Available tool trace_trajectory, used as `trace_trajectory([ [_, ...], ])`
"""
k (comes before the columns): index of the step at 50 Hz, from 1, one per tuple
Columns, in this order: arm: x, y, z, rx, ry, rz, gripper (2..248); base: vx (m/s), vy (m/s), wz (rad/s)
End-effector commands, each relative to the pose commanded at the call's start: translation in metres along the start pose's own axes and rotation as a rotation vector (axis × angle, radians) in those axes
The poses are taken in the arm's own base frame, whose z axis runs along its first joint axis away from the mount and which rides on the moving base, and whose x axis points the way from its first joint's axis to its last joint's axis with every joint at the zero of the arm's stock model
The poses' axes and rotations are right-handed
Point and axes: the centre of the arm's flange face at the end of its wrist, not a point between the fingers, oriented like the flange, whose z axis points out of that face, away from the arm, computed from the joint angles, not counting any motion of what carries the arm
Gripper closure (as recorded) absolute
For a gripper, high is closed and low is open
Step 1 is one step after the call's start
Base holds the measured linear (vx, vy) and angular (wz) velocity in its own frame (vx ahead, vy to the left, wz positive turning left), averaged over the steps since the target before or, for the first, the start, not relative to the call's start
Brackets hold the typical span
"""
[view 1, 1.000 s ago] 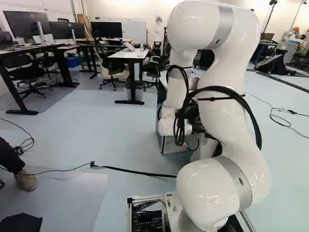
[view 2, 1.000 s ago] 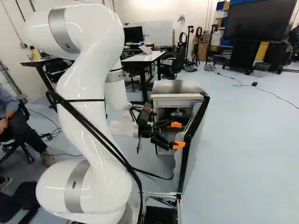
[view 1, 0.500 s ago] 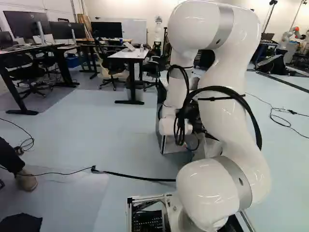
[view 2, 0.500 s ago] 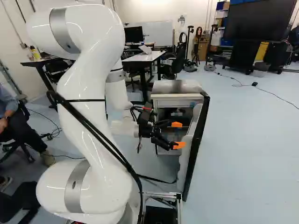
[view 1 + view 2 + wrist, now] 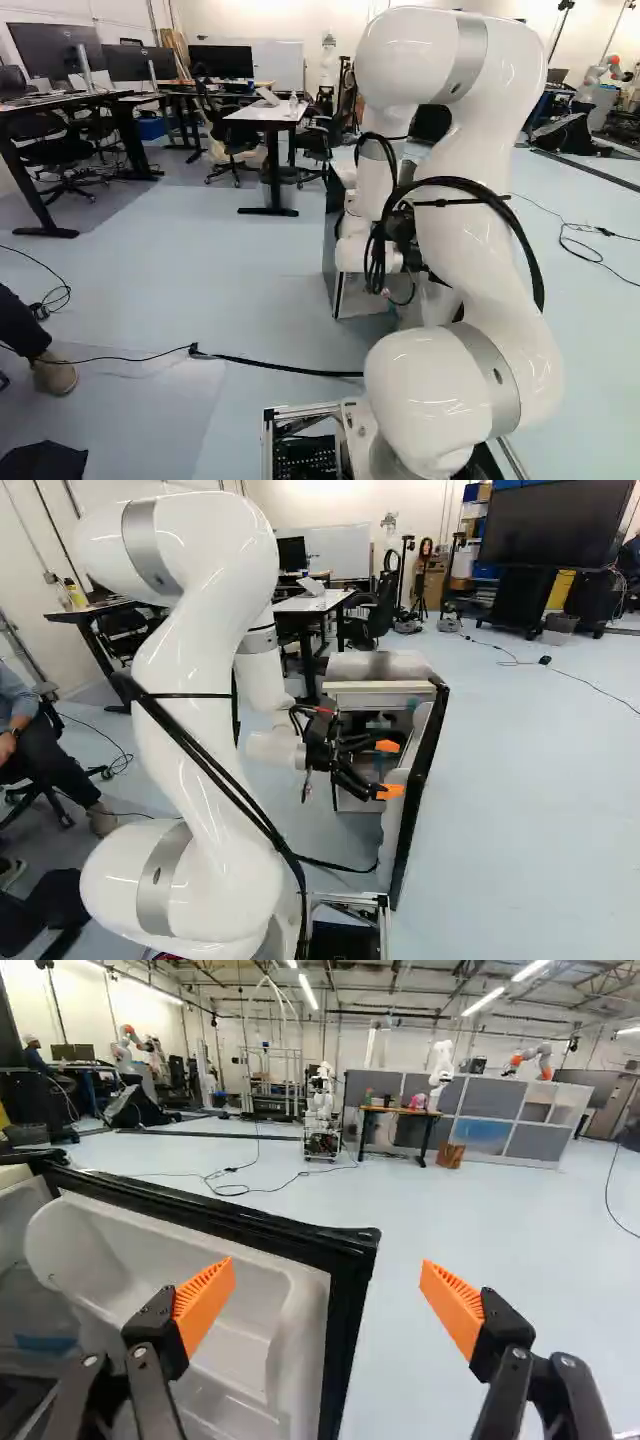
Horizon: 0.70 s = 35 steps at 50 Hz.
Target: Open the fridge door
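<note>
The white-topped fridge (image 5: 378,668) stands ahead of the arm, its interior exposed. Its door (image 5: 398,825) is swung out towards the base, white moulded liner inside and black seal around the rim. My gripper (image 5: 389,769) is level with the door's inner side, orange-padded fingers wide apart. In the wrist view nothing is held by the gripper (image 5: 328,1295); one finger overlaps the door liner (image 5: 240,1335), while the other is over the floor past the door's black corner. Whether a finger touches the door I cannot tell. The arm hides much of the fridge (image 5: 345,290) in the left base view.
A white table (image 5: 268,112) with chairs stands beyond the fridge. A black cable (image 5: 280,366) crosses the floor by the base. A seated person is at the left of the right base view. Another robot (image 5: 322,1110) stands far off past the door.
The door first swung wider, away from the gripper, then shifted back slightly. My arm has moved to the right in both base views, bringing the gripper nearer the door. The base has not moved.
</note>
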Motion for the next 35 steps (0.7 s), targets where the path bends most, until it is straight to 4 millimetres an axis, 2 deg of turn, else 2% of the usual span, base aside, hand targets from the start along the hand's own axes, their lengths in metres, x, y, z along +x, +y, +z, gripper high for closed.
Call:
trace_trajectory([
  [35, 0.010, -0.040, 0.068, -0.240, -0.032, 0.134, 3, 0.000, 0.000, 0.000],
])
